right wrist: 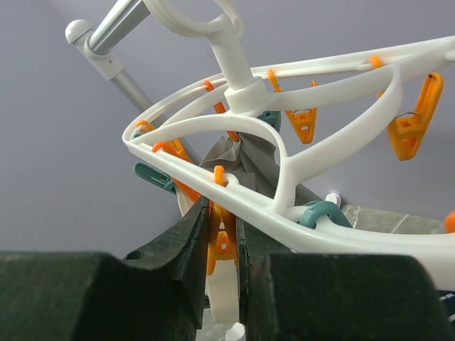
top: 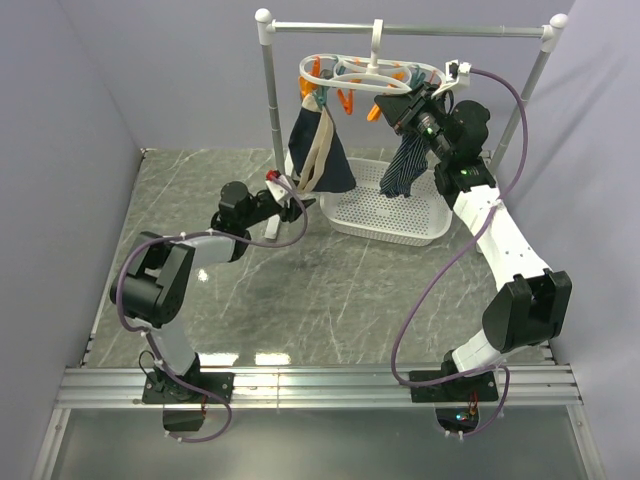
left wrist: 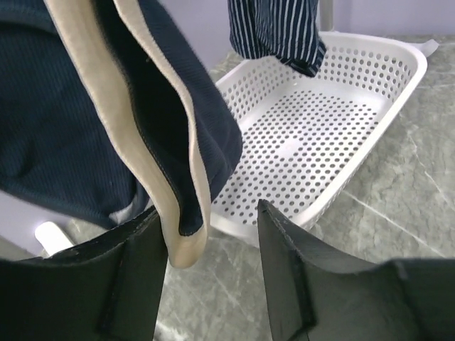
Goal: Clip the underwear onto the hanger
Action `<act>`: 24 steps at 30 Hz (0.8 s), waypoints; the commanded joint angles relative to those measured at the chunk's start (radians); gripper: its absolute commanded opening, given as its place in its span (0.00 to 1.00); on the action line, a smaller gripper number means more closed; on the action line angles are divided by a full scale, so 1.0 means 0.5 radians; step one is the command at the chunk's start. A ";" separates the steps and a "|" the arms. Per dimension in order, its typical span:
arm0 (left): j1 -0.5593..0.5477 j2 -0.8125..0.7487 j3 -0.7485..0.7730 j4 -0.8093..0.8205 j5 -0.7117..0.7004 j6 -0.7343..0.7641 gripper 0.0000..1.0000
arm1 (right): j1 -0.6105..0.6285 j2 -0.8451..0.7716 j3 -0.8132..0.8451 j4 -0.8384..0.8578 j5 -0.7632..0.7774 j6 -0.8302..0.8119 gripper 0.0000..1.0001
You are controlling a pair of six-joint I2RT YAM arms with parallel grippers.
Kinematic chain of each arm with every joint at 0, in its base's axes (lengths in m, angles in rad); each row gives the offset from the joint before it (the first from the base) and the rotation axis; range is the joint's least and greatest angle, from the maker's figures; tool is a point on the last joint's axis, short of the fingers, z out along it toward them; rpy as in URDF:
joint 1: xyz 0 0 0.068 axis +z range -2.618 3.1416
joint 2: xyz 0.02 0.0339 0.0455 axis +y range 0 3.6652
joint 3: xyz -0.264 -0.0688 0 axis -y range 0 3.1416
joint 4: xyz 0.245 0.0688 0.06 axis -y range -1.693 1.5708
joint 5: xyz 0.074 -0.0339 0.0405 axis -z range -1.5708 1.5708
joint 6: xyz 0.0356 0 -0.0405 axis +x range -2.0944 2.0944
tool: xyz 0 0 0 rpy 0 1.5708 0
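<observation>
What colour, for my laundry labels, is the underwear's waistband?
Beige waistband, clearest in left wrist view.

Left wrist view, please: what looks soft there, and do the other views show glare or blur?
Left wrist: underwear near the lens slightly soft, basket crisp. Top external: two bright glare patches at the table's near edge. Right wrist: its fingers dark and blurred, hanger sharp.

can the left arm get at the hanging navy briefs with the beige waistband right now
Probably yes: the dark navy fabric briefs hang with their beige waistband between the left gripper's open fingers, and nothing sits in front of it.
</observation>
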 commanded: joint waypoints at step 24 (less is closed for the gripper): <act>-0.420 -0.204 0.669 -0.700 -0.125 0.209 0.00 | -0.001 -0.030 0.089 0.132 0.031 0.036 0.00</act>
